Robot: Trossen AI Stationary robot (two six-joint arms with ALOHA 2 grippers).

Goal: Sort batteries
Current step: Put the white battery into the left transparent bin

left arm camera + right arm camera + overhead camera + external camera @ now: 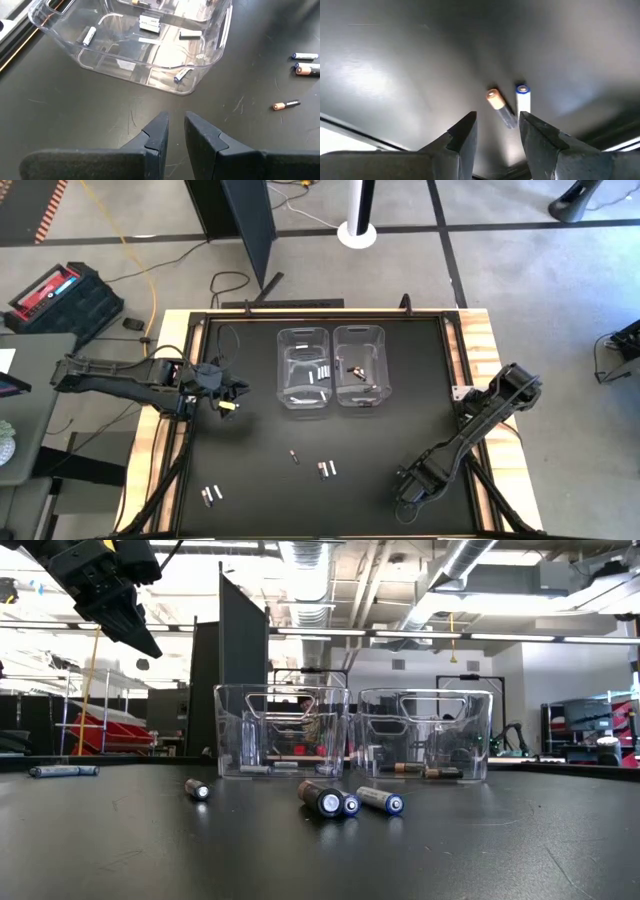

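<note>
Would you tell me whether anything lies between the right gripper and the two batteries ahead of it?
Nothing visible does. The right gripper stands open over bare black table, and the copper-tipped battery and white battery lie just beyond its fingertips.

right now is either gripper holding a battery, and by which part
No. The left gripper hangs near the left bin with nothing between its nearly closed fingers; the right gripper is open and empty near two batteries.

Grey concrete floor (520, 270) with black tape lines, red toolbox (62, 295), yellow cable (152, 275); exposed ceiling ducts (330, 570) overhead.
</note>
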